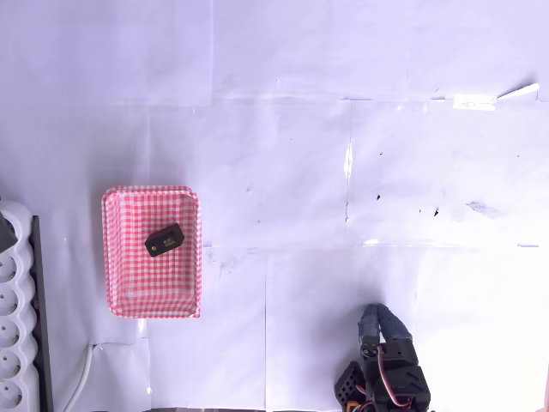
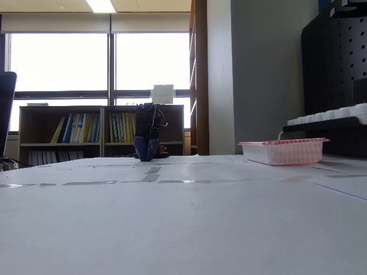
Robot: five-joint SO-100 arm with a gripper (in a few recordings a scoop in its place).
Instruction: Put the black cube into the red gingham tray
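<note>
The broad white paper-covered table (image 1: 283,172) spreads under everything, its sheets joined by clear tape. At its left in the overhead view sits the rectangular red-and-white gingham tray (image 1: 117,257) with rounded corners and a raised rim, just beside a white power strip (image 1: 15,343). The dark robot arm (image 1: 390,378) is folded low at the bottom edge, well apart from the tray, apparently parked. Its blue-fingered gripper (image 1: 377,319) rests empty with fingers together. The small matte black cube (image 1: 163,240) lies tilted inside the tray, so the task looks finished.
</note>
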